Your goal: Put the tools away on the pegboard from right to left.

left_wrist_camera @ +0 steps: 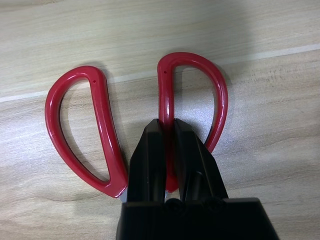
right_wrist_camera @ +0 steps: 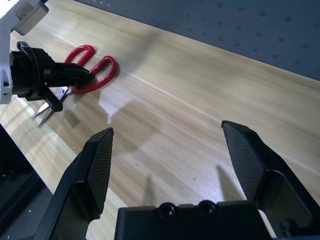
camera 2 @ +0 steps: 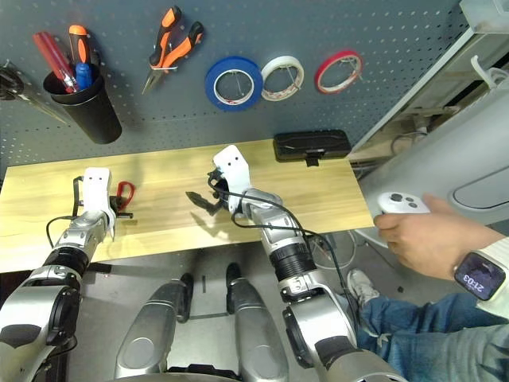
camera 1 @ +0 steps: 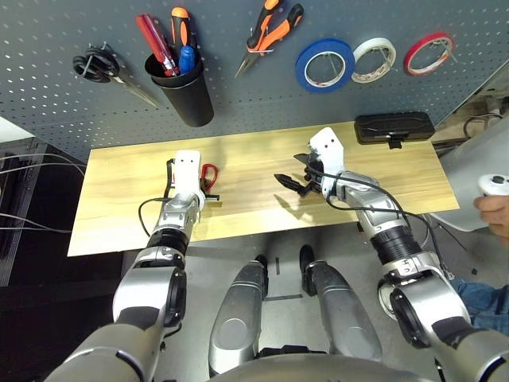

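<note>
Presently, left jaws [left_wrist_camera: 171, 150] closed on one handle loop of red-handled scissors [left_wrist_camera: 218, 95], low on tabletop [left_wrist_camera: 270, 150]. Right jaws [right_wrist_camera: 167, 127] wide, empty. Risk: one-loop grip could let scissors pivot open when lifted.

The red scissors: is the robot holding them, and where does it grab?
Yes, the left tool is shut on the red scissors, pinching the straight inner side of one handle loop.

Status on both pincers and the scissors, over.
Left pincer shut on red-handled scissors, scissors on table. Right pincer open, empty. Nothing blocking seen.
</note>
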Controlling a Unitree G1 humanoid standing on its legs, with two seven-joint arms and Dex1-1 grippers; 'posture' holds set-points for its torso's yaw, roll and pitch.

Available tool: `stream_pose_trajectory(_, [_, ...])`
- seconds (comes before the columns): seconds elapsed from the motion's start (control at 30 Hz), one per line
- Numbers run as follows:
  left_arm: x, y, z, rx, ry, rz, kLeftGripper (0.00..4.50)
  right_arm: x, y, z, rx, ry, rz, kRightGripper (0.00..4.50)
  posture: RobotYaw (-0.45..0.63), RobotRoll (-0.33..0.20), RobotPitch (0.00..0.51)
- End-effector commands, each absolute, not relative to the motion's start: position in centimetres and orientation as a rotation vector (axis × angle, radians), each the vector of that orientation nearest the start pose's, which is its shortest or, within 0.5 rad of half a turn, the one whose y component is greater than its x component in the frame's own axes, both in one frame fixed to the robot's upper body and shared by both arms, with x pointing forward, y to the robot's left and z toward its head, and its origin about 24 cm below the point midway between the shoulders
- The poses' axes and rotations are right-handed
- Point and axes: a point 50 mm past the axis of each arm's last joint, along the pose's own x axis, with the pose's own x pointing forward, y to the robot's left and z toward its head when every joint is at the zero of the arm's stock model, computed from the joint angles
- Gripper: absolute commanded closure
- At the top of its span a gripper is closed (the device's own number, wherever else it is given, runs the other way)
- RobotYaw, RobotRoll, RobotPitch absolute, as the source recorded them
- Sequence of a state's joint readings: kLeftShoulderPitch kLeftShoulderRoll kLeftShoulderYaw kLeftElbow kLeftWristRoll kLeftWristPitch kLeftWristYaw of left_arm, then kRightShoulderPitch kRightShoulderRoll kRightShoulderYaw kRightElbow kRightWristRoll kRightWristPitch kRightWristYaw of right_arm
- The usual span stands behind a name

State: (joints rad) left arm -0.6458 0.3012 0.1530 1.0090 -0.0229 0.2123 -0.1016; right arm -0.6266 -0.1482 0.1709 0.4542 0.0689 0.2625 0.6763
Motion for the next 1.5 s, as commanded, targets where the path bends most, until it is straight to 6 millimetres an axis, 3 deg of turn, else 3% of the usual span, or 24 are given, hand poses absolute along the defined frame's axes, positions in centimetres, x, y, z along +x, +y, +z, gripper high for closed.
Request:
stream_pose_trajectory(0.03, [31.4, 23.5, -2.8, 0.058, 0.719, 0.085, 4.39, 34.3, -7.5, 8.7, -0.168, 0.185, 0.912, 0.00, 0.09, 0.000, 0.356])
stream_pose_trajectory(0.27, [32.0, 25.2, 0.5, 0.106, 0.468, 0.163, 4.39, 34.8, -6.5, 10.4, -0.167, 0.103, 0.955, 0.00, 0.12, 0.000, 0.325])
stream_pose_trajectory(0.4, [31.2, 25.8, 2.9, 0.178, 0.280, 0.187, 4.39, 34.8, -6.0, 11.1, -0.177, 0.061, 0.981, 0.00, 0.15, 0.000, 0.309])
stream_pose_trajectory(0.7, [28.7, 23.9, 7.0, 0.296, -0.017, 0.140, 4.39, 34.4, -4.0, 11.6, -0.173, 0.001, 1.064, 0.00, 0.19, 0.000, 0.285])
stream_pose_trajectory(1.0, [27.5, 23.2, 8.3, 0.377, -0.138, 0.125, 4.39, 33.7, -2.3, 13.0, -0.164, -0.091, 1.154, 0.00, 0.19, 0.000, 0.280])
stream_pose_trajectory(1.5, [28.1, 21.9, 13.3, 0.625, -0.474, 0.069, 4.39, 33.5, -1.4, 14.2, -0.166, -0.168, 1.191, 0.00, 0.18, 0.000, 0.276])
